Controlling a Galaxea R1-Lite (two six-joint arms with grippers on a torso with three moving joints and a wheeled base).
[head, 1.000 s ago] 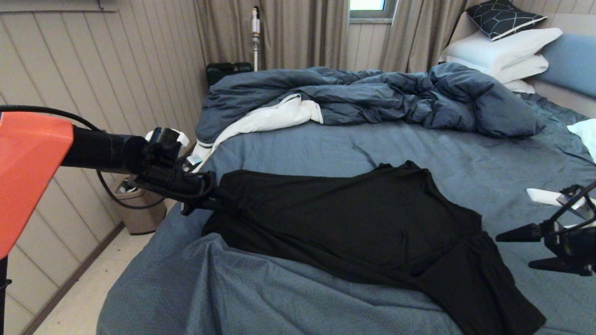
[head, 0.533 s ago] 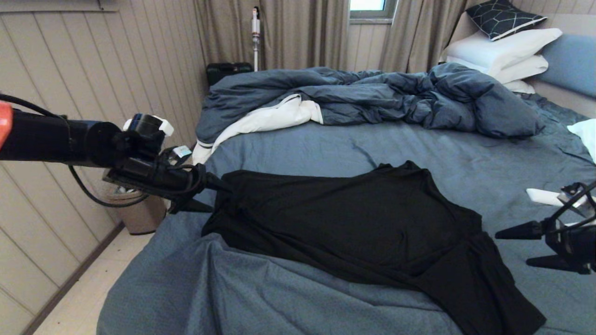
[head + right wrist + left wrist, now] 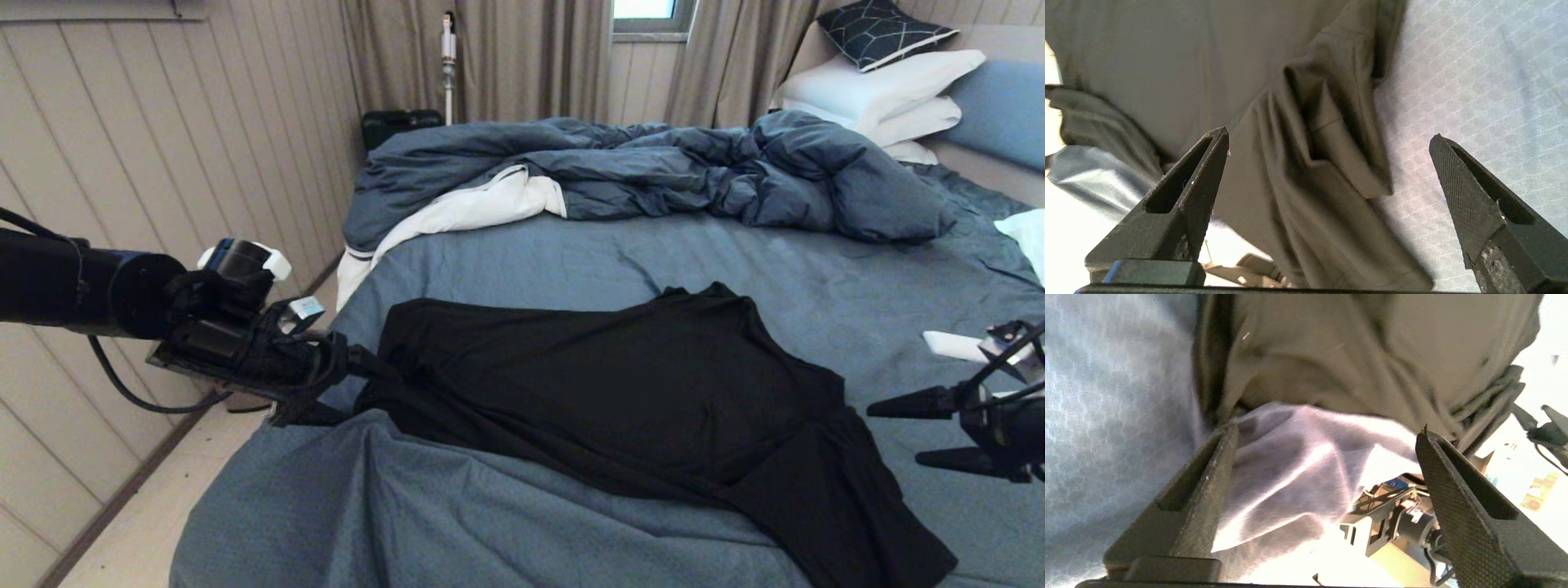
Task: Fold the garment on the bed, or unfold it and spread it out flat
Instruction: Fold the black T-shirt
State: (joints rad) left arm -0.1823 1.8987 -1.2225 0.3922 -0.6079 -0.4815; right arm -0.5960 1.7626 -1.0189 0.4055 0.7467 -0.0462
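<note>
The garment (image 3: 620, 392), a plain black T-shirt showing no print, lies spread across the bed (image 3: 522, 269) from the left edge to the near right corner. My left gripper (image 3: 347, 388) is open at the garment's left end, holding nothing. In the left wrist view the left gripper (image 3: 1327, 430) frames a fold of slate-blue sheet (image 3: 1274, 465), and the garment (image 3: 1351, 347) lies just beyond the fingertips. My right gripper (image 3: 894, 433) hangs open beside the garment's right end. In the right wrist view the right gripper (image 3: 1329, 136) stands above a folded sleeve (image 3: 1339, 155), apart from it.
A rumpled dark blue duvet (image 3: 653, 171) fills the far half of the bed. White pillows (image 3: 882, 90) and a patterned cushion (image 3: 882, 31) are stacked at the far right. A white object (image 3: 951, 346) lies by the right arm. Wall panels and floor (image 3: 139, 531) run along the bed's left.
My left gripper has opened and let go of the garment's left end, then drawn back to the left. The right arm has stayed put.
</note>
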